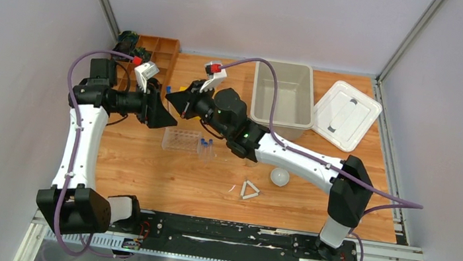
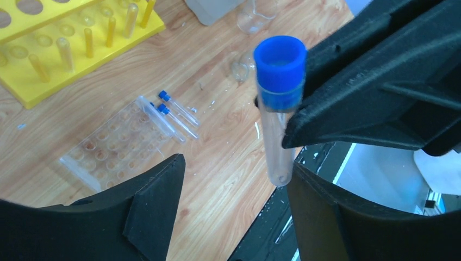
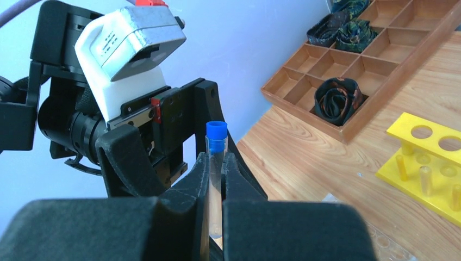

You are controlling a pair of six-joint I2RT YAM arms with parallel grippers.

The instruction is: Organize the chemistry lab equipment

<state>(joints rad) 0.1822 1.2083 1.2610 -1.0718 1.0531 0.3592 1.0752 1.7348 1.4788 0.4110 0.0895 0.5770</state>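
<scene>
My right gripper (image 3: 216, 163) is shut on a clear tube with a blue cap (image 3: 216, 179) and holds it upright above the table. In the left wrist view this tube (image 2: 280, 109) stands between the jaws of my open left gripper (image 2: 236, 168), close to its right finger (image 2: 337, 217). The two grippers face each other in the top view, left gripper (image 1: 167, 117) and right gripper (image 1: 174, 100). The clear tube rack (image 2: 117, 147) lies flat on the table with capped tubes (image 2: 176, 111) beside it. A white round dish (image 1: 280, 176) and a small white triangle (image 1: 249, 190) lie nearer the front. A glass beaker (image 2: 255, 13) stands further back.
A yellow rack (image 2: 70, 43) stands behind the clear rack. A wooden compartment tray (image 3: 348, 70) with dark objects sits at the back left. A grey bin (image 1: 283, 93) and its white lid (image 1: 345, 114) are at the back right.
</scene>
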